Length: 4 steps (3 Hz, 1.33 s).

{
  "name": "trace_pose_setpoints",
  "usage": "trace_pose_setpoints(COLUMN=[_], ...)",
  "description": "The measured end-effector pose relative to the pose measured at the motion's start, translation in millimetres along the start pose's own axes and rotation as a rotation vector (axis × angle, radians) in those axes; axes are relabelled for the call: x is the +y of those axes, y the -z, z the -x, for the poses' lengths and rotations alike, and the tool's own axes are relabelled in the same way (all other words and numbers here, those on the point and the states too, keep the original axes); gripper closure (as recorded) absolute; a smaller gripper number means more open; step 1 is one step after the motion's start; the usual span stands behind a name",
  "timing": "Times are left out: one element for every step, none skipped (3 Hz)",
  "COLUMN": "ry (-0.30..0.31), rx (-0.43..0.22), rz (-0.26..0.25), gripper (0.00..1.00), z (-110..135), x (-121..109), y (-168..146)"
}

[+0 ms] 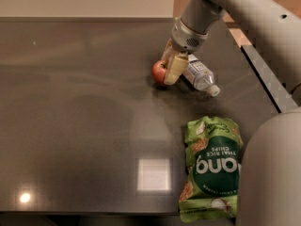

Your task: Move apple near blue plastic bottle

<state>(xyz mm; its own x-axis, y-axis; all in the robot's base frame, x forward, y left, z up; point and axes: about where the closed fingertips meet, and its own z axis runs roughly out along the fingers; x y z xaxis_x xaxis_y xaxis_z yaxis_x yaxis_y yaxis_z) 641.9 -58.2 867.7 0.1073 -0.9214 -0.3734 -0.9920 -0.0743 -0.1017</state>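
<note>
The small red apple (158,72) is on the dark table just left of the blue plastic bottle (199,74), which lies on its side with its white cap pointing to the front right. My gripper (166,70) comes down from the upper right and is opening around the apple. One cream finger (174,67) crosses the apple's right side, between the apple and the bottle. The other finger is mostly hidden behind the apple. The apple is at or just above the tabletop.
A green chips bag (210,167) lies flat at the front right of the dark table (75,126). My grey arm (263,27) and body fill the right side. A lighter ledge runs along the table's right edge (263,74).
</note>
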Motion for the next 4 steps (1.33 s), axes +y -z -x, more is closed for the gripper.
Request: trace_pose_setpoints(ry=[0.004,0.005,0.005,0.005], rx=[0.011,0.008,0.005,0.005], rz=[0.005,0.002,0.001,0.001], gripper=[0.36,0.12,0.00,0.00], z=[-3.0,-1.7,-0.9,-0.8], x=[-2.4,-4.4,-6.0,-6.0], y=[-5.9,-8.9,-11.5,-11.5])
